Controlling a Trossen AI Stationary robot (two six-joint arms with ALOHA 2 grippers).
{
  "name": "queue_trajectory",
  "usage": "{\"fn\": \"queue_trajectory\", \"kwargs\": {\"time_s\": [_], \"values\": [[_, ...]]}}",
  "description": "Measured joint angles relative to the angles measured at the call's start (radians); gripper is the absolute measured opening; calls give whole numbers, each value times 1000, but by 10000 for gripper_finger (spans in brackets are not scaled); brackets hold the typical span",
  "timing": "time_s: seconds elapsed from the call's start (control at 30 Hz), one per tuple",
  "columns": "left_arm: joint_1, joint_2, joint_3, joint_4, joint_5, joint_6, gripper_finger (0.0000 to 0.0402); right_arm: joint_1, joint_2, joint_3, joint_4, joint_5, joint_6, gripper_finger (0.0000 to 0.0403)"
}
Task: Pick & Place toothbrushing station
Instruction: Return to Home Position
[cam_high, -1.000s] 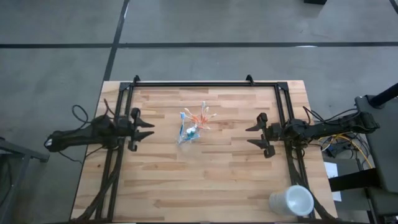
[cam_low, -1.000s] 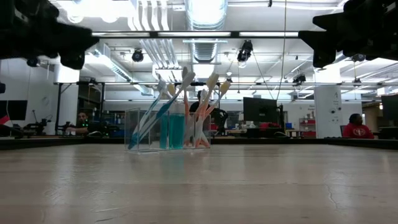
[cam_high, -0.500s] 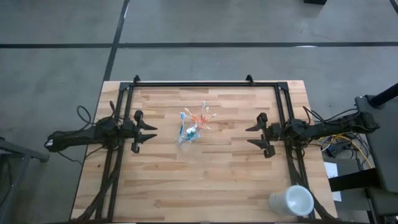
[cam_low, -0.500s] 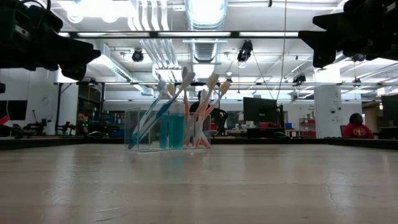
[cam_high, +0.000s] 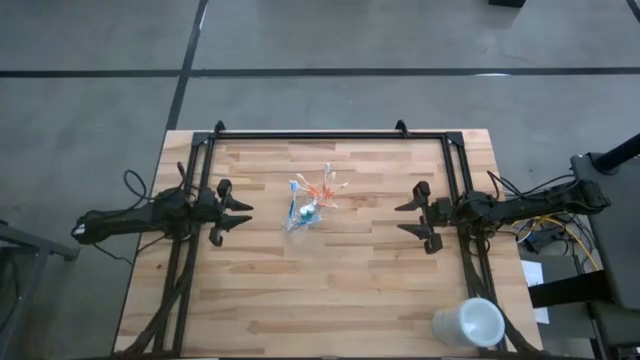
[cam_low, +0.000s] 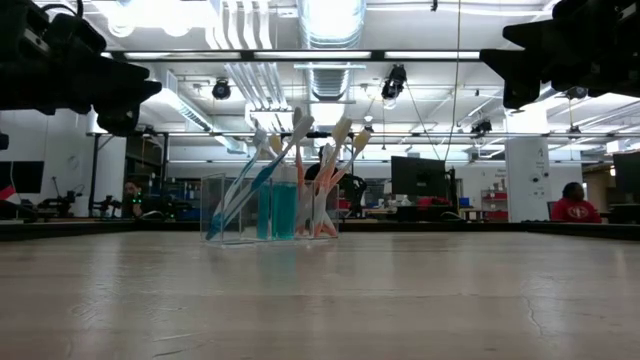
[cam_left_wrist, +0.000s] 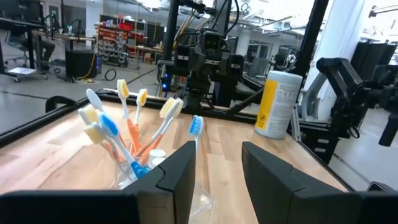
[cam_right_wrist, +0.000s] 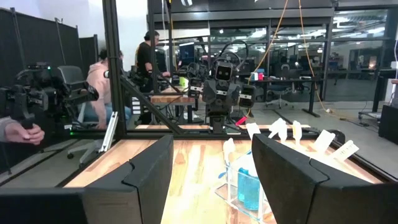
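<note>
Left gripper hangs over the table's left side, its fingers partly open with nothing between them, pointing toward the clear cup. Right gripper faces it from the right side, released too and empty. The cup stands upright on the table between the two, somewhat nearer the left gripper and well apart from both. Brushes with blue, orange and white handles stand in it heads up, fanning out at angles. In the low view a teal block stands inside the cup among the handles; it seems to be the tube, though its shape is hard to make out. Off at the table's near corner on the right arm's side sits a white canister.
</note>
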Motion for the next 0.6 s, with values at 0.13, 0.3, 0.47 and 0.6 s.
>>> {"fn": "queue_trajectory", "kwargs": {"time_s": [0.13, 0.3, 0.47, 0.6], "values": [[0, 7, 0, -1, 0, 22, 135, 0, 0, 0, 0, 0, 0, 215], [0, 11, -1, 8, 0, 21, 135, 0, 0, 0, 0, 0, 0, 215], [0, 11, -1, 9, 0, 20, 135, 0, 0, 0, 0, 0, 1, 215], [0, 11, -1, 9, 0, 20, 135, 0, 0, 0, 0, 0, 0, 215]]}}
